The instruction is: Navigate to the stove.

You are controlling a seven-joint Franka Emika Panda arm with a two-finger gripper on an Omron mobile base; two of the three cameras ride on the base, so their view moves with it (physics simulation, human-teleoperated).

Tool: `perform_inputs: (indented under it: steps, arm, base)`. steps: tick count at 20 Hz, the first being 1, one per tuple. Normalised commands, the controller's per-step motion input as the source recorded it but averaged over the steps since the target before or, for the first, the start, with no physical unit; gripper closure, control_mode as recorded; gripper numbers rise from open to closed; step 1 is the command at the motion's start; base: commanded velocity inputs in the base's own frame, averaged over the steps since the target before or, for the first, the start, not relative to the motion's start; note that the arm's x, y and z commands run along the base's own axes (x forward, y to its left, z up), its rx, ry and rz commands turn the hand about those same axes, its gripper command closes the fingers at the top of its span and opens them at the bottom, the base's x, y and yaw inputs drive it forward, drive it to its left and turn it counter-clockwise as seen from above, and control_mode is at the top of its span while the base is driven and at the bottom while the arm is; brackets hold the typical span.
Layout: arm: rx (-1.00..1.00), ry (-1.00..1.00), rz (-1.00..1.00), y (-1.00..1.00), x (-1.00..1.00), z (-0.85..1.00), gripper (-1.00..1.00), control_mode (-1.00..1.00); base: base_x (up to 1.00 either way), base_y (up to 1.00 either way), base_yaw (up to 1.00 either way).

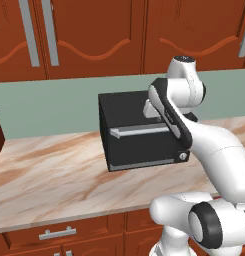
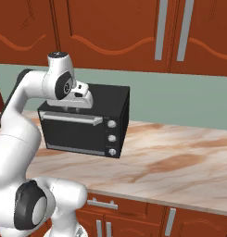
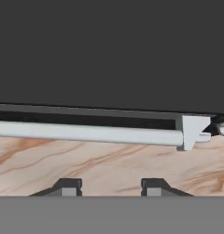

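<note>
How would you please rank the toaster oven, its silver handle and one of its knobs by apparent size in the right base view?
1. Toaster oven, largest.
2. Its silver handle, a long thin bar.
3. The knob, smallest.

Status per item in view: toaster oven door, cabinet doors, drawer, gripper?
Black box-shaped toaster oven with silver handle: door shut, upright on the marble-pattern counter.
Reddish-brown upper cabinet doors: shut.
Reddish-brown drawer with metal handle under the counter: shut.
Gripper: open, empty, fingertips apart, over the counter facing the oven's handle.
Stove: not seen from here.
</note>
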Motion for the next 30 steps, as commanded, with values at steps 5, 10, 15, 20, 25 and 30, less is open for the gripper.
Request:
perform_inputs:
  steps: [5,10,15,20,25,30]
  arm:
    - [0.00,0.00,-0.02,0.00,-0.61,0.00,-1.00,-1.00]
    - [0.00,0.00,-0.02,-0.05,-1.00,-0.07,-1.00,-1.00]
    - [0.01,-0.02,0.00,-0.13,-1.00,-0.01,-1.00,-1.00]
    - [0.02,0.00,0.00,-0.06,-0.80,0.04,-1.00,1.00]
    - [0.00,0.00,0.00,0.00,0.00,0.00,-1.00,1.00]
    - [0.00,0.00,0.00,0.00,0.00,0.00,-1.00,1.00]
  base:
    - [0.00,0.00,0.00]
    - [0.00,0.00,0.00]
    - [0.00,0.00,0.00]
    - [-0.20,-0.03,0.00]
    - [-0.97,-0.27,-0.17]
    - [-0.42,-0.52,-0.66]
